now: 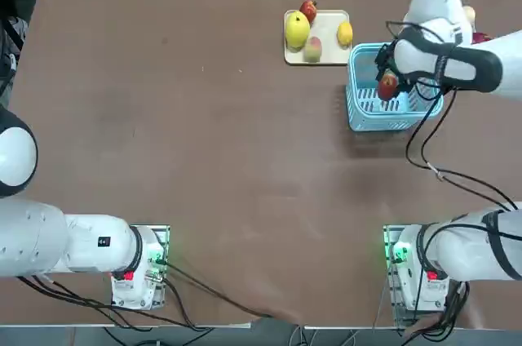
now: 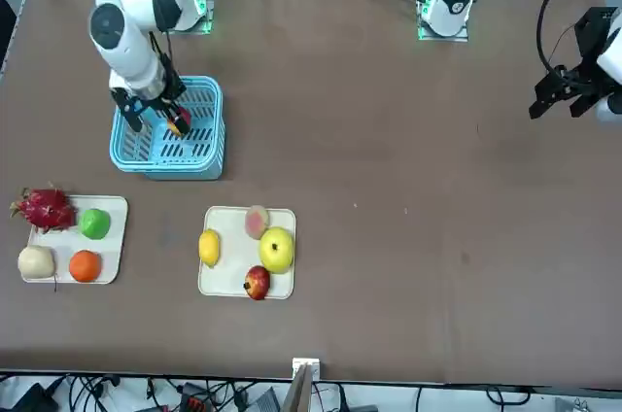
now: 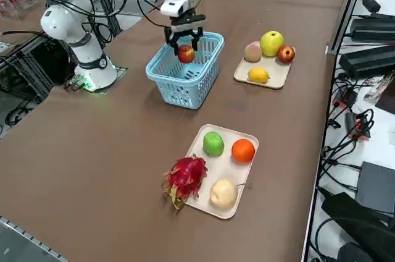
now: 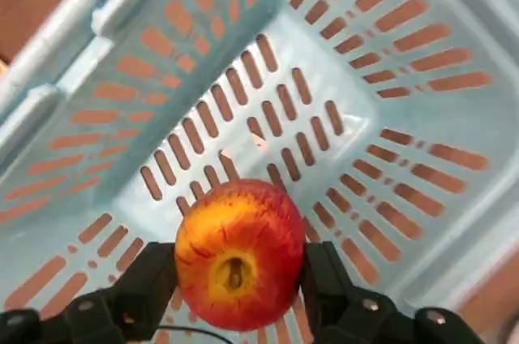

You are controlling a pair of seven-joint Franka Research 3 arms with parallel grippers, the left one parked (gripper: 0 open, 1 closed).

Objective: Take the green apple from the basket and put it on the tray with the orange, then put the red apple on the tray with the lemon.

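My right gripper [image 3: 185, 46] is shut on the red apple [image 3: 186, 54], which has a yellowish patch, and holds it inside the light blue basket [image 3: 179, 86] at about rim height. The wrist view shows the red apple [image 4: 238, 253] between both fingers [image 4: 154, 279], clear of the basket [image 4: 324, 76] floor. The green apple [image 3: 213, 143] lies next to the orange [image 3: 243, 150] on the tray with the orange [image 3: 227, 166]. The lemon [image 3: 258, 75] rests on the tray with the lemon [image 3: 274, 71], beyond the basket from the arm's base.
A magenta dragon fruit [image 2: 46, 208] and a pale cream fruit [image 2: 36, 261] share the tray with the orange. A yellow fruit [image 2: 276, 249], a dark red fruit [image 2: 257, 283] and a pinkish fruit [image 2: 257, 222] crowd the lemon's tray. Brown tabletop [image 1: 204, 158] stretches to the basket's left.
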